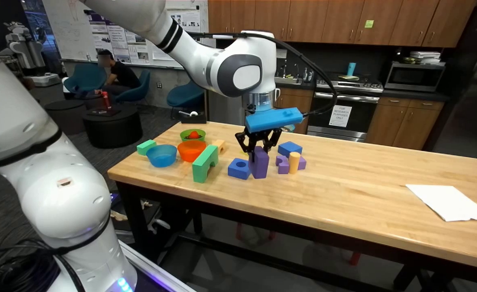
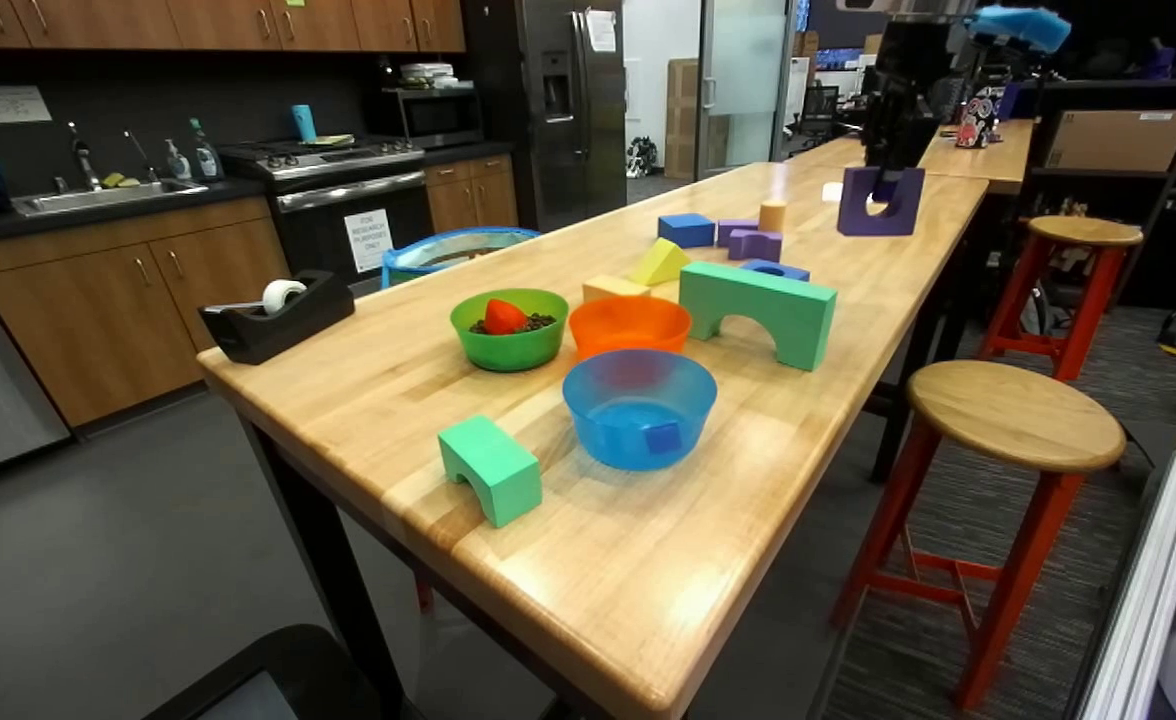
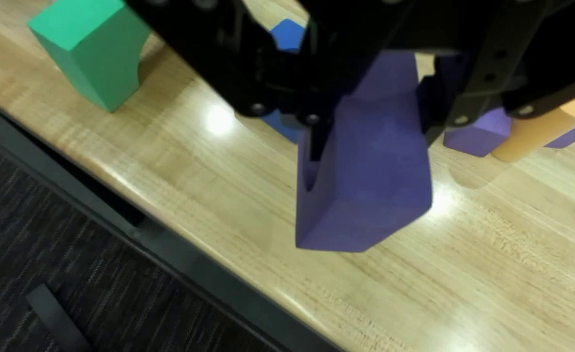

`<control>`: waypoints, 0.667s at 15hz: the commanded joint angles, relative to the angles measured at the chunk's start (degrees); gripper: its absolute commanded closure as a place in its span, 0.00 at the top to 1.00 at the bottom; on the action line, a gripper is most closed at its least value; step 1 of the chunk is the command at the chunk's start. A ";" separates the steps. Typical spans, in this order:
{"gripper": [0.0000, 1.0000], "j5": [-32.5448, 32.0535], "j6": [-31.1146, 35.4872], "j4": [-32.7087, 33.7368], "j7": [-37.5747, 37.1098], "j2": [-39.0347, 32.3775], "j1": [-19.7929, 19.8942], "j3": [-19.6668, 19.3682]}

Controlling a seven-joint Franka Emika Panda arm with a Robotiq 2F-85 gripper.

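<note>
Purple block [image 3: 383, 176], smooth, flat-sided and sharp-edged, with a round-bottomed notch that gives its broad face the outline of a thick U. The piece is nearly upright, the notch opening upward and the straight base facing down; an exterior view presents the broad face, the wrist view a narrow end. It is clasped across its thickness by the claw [image 1: 259, 151], which hides part of the notch, and hangs above the bench [image 1: 344, 182], its base clear of the wood.
</note>
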State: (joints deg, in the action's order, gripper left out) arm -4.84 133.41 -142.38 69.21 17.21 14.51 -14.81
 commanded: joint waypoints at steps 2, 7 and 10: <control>0.16 -1.40 -4.04 -2.34 -6.18 5.49 -1.86 1.22; 0.16 -0.17 -3.67 -3.90 -13.79 7.94 -5.02 2.85; 0.16 -0.44 0.34 -5.70 -20.04 8.93 -6.43 3.92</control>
State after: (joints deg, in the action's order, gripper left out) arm -5.05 130.34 -145.52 54.56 23.68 9.10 -11.75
